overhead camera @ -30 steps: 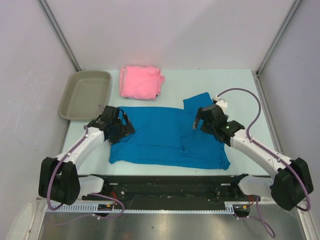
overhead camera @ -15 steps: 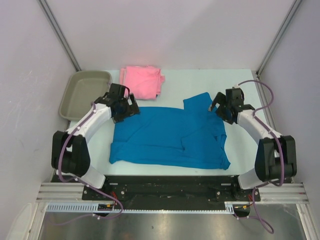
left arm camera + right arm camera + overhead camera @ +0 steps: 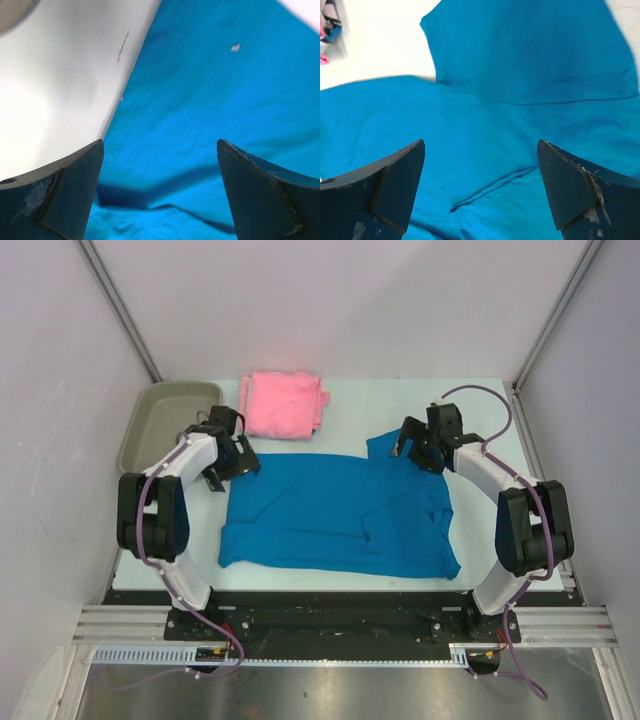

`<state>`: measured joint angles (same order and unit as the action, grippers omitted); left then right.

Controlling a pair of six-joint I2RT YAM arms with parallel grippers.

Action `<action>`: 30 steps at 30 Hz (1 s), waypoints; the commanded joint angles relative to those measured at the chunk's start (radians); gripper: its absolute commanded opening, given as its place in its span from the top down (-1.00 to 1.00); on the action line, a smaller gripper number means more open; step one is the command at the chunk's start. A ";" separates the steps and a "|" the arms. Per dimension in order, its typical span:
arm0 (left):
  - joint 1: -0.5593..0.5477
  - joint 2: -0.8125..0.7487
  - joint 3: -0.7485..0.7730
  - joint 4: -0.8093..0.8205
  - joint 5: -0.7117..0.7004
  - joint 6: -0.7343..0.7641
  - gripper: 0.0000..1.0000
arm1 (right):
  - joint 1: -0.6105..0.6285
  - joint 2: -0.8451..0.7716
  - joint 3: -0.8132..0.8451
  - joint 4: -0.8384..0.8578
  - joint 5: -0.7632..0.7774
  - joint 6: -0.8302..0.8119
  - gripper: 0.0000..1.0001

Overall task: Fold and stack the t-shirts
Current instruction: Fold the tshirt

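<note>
white tabletop (image 3: pixel 380 405) holds the blue t-shirt (image 3: pixel 330 515) flat beneath left gripper (image 3: pixel 232 468) and right gripper (image 3: pixel 408 451), both gaping empty, likely for folding.

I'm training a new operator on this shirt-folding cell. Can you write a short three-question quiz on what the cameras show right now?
1. Multiple choice: the blue t-shirt is
A. rolled into a ball
B. spread out wide
C. hanging from a gripper

2. True or false: the right gripper hangs open over the blue t-shirt, with nothing between its fingers.

3. Fill in: the folded t-shirt to the right of the tray is ____ in colour.

Key: 1 B; 2 true; 3 pink.
</note>
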<state>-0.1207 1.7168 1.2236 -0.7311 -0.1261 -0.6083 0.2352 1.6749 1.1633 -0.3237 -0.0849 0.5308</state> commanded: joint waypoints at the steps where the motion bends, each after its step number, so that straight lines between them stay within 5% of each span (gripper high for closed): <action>1: 0.016 0.099 0.138 0.038 -0.015 0.025 -0.97 | -0.051 -0.014 0.045 0.003 0.033 -0.031 -0.97; 5: 0.027 0.235 0.258 0.036 0.006 0.053 -0.73 | -0.056 -0.047 0.045 0.002 0.045 -0.029 -0.97; 19: 0.032 0.493 0.629 -0.076 -0.122 0.153 -0.53 | -0.040 -0.037 0.045 0.026 0.008 -0.040 -0.96; 25: 0.032 0.507 0.617 -0.073 -0.136 0.179 -0.27 | -0.036 -0.021 0.045 0.038 -0.013 -0.040 -0.96; 30: 0.033 0.500 0.554 -0.037 -0.127 0.180 -0.24 | -0.034 -0.017 0.045 0.043 -0.026 -0.038 -0.96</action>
<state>-0.0948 2.2185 1.8072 -0.7856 -0.2344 -0.4515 0.1951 1.6554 1.1675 -0.3141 -0.0898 0.5034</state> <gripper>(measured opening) 0.624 0.982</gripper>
